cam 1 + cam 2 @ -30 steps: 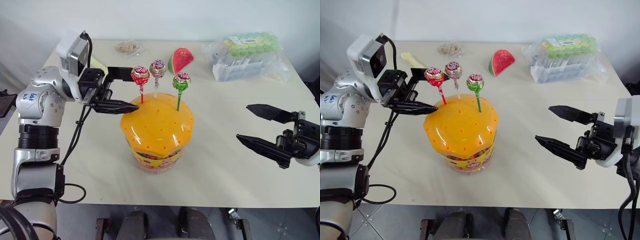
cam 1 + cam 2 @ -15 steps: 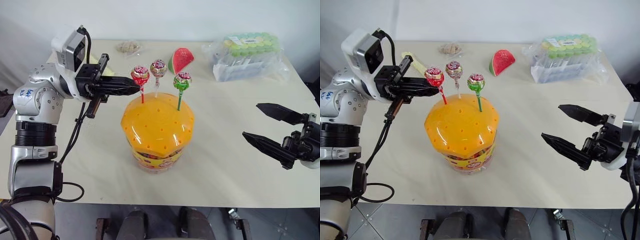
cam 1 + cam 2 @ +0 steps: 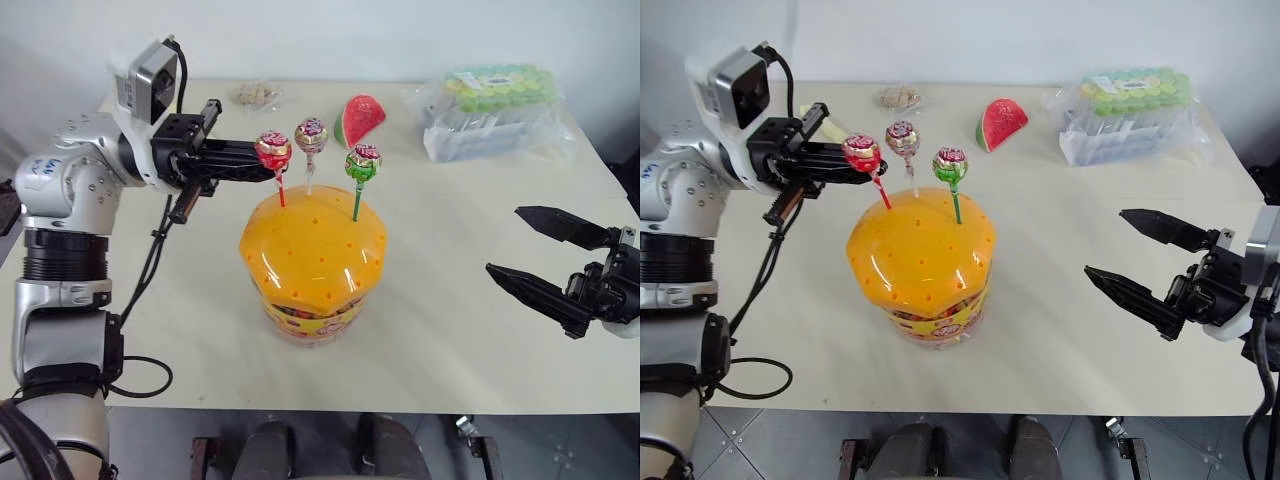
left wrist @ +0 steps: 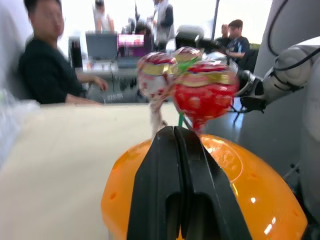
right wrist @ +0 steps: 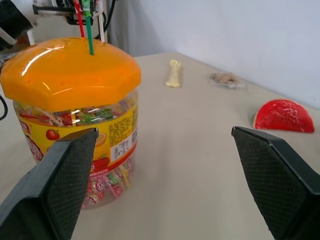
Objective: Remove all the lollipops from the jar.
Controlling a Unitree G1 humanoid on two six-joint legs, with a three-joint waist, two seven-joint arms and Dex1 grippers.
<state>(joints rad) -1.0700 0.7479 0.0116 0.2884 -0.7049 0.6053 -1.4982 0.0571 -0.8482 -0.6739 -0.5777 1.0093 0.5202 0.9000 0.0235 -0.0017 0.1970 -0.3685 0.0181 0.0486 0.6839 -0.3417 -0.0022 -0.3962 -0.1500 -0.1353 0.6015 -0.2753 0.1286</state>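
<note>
Behind our cream table [image 3: 450,330] stands a plain white wall. On the table sits the big round jar with the orange holey lid [image 3: 313,248]. All three lollipops are stuck in the lid: red [image 3: 272,151], pink [image 3: 311,133] and green [image 3: 363,162]. None is out yet, so we have all three left to pull. Our left gripper [image 3: 262,168] is shut on nothing, right beside the red lollipop. Our right gripper [image 3: 545,255] waits wide open and empty, well apart from the jar. Farther back lie a toy watermelon slice [image 3: 360,118] and a clear bag of green things [image 3: 495,108].
</note>
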